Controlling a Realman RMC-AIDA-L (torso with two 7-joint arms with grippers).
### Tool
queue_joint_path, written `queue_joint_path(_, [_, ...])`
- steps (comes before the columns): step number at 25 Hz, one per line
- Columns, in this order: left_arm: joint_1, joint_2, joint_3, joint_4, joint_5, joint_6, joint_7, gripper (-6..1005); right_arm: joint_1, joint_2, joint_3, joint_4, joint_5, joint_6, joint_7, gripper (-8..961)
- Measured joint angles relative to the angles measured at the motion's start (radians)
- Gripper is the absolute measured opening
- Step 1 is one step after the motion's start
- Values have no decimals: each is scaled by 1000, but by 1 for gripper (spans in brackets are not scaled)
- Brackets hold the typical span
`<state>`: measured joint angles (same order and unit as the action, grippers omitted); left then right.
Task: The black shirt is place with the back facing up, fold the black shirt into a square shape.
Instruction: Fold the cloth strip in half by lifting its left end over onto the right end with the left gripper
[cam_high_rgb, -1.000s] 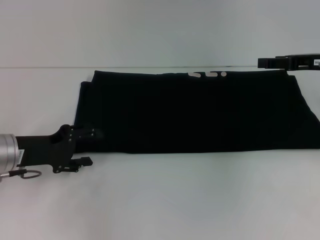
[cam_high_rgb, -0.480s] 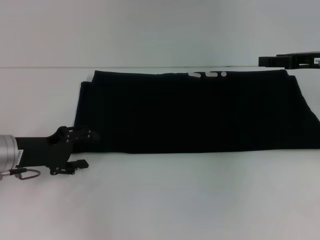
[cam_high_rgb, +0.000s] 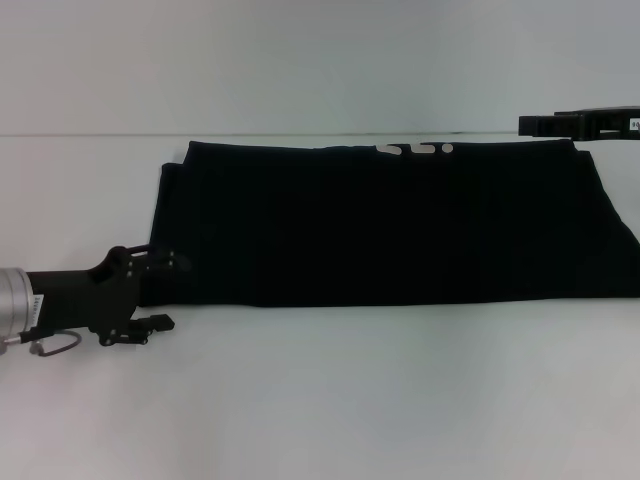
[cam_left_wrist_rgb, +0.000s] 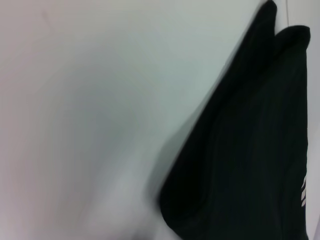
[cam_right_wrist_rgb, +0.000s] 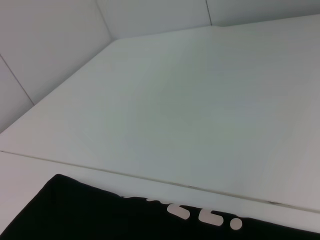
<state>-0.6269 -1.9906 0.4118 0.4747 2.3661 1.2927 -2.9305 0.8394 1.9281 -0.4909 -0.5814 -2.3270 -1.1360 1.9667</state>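
Note:
The black shirt (cam_high_rgb: 400, 225) lies flat on the white table as a long folded band. A strip of white print (cam_high_rgb: 415, 149) shows at its far edge. My left gripper (cam_high_rgb: 176, 292) is open at the shirt's near left corner, one finger at the cloth's edge and the other over bare table. The left wrist view shows that corner of the shirt (cam_left_wrist_rgb: 250, 150) with nothing held. My right gripper (cam_high_rgb: 524, 124) hovers at the far right corner, seen edge-on. The right wrist view shows the shirt's far edge (cam_right_wrist_rgb: 75, 210) and the print (cam_right_wrist_rgb: 200, 215).
The white table (cam_high_rgb: 350, 400) runs wide in front of the shirt. A seam line (cam_high_rgb: 100, 135) crosses it just behind the shirt. The shirt's right end reaches the edge of the head view.
My left gripper has moved slightly to the left, still at the shirt's near left corner. The shirt and the right gripper have stayed in place.

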Motion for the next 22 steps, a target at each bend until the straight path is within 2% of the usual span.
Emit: queue_joint_path(22, [-10, 0, -1, -15, 5, -93, -2, 764, -3, -1, 0, 0, 0, 1, 0, 699])
